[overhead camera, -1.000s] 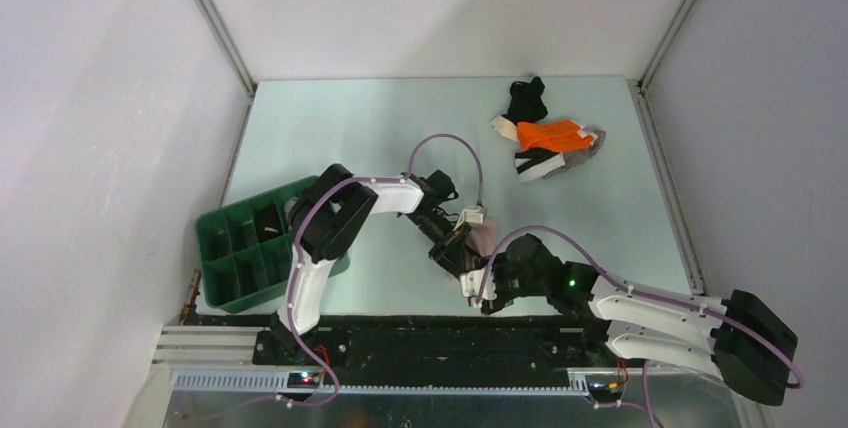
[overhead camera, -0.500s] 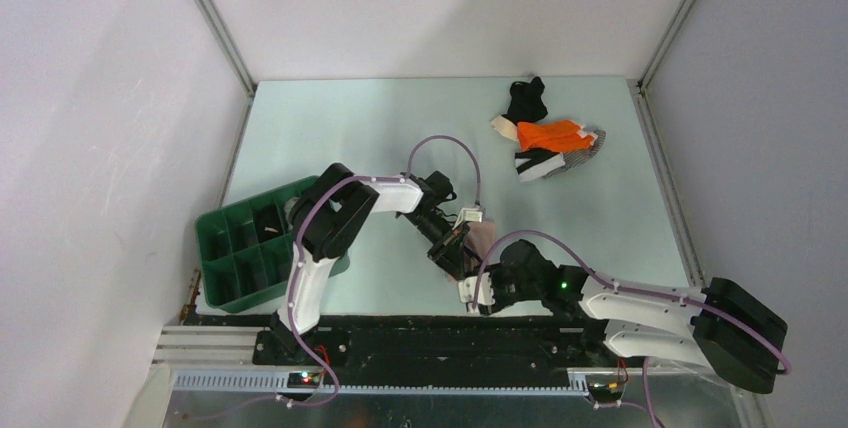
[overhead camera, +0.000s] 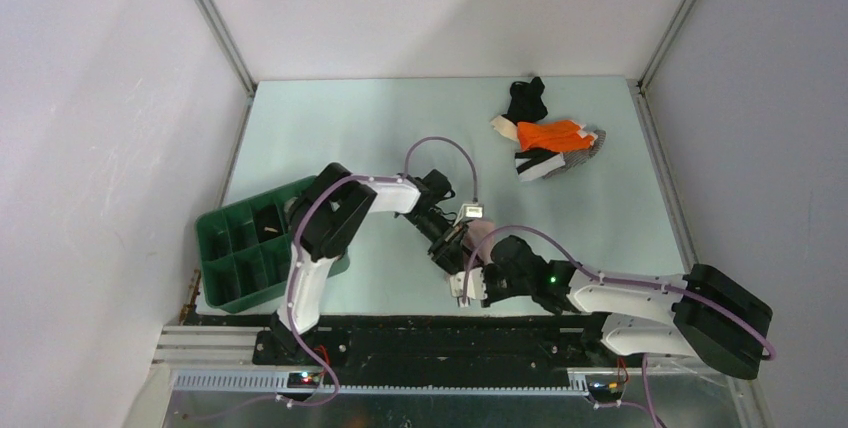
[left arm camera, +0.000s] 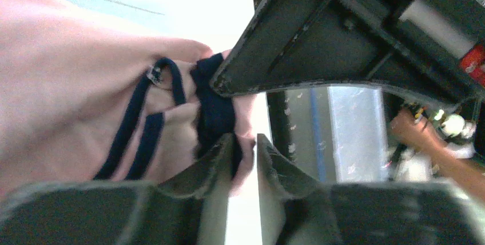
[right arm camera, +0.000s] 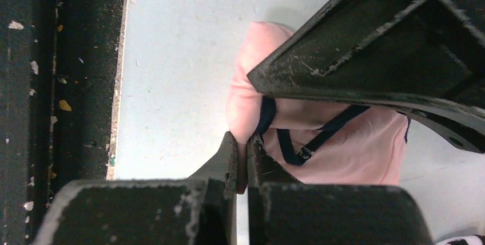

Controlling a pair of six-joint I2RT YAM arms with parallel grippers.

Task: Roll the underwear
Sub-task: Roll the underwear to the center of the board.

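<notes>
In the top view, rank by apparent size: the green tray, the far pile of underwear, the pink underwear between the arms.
1. green tray
2. pile of underwear
3. pink underwear, smallest as seen; much of it is hidden, so its full extent is unsure.

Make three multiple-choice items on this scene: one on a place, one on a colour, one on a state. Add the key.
1. The tray stands on the table at: A. the near left; B. the far right; C. the centre.
2. The underwear at the right claw is: A. orange; B. pink with navy straps; C. black.
3. The right claw is: A. wide open; B. out of view; C. shut on the underwear.
Key: 1 A, the top view shows it at the near left edge. 2 B, both wrist views show pink cloth with navy straps. 3 C, its wrist view shows the fingertips pinching the pink edge.
</notes>
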